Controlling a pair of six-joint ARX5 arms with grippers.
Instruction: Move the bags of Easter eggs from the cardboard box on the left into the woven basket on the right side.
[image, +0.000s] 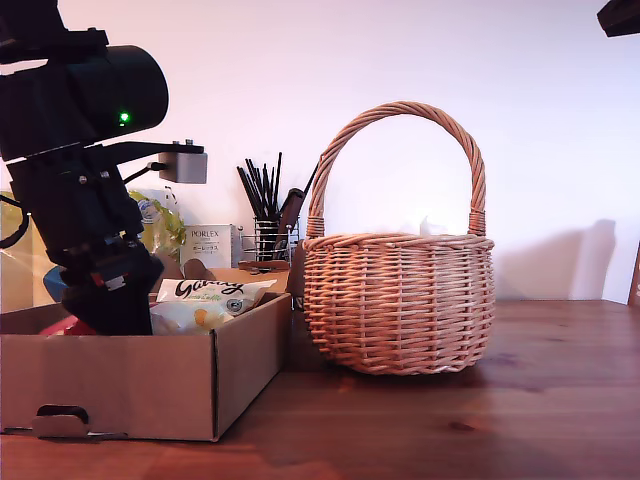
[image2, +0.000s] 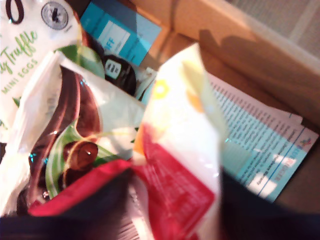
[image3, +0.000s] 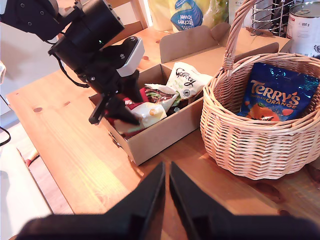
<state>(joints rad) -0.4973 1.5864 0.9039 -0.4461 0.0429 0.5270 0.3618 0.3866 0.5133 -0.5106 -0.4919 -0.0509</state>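
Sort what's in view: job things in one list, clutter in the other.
Job: egg bags in the cardboard box, basket holding a blue bag, my first gripper down in the box.

Clutter: wire holder, Porlex box, towel pack, tin.

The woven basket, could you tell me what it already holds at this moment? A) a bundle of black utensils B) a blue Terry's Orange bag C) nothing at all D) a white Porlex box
B: the second wrist view looks down into the woven basket and shows a blue Terry's Orange bag lying inside it.
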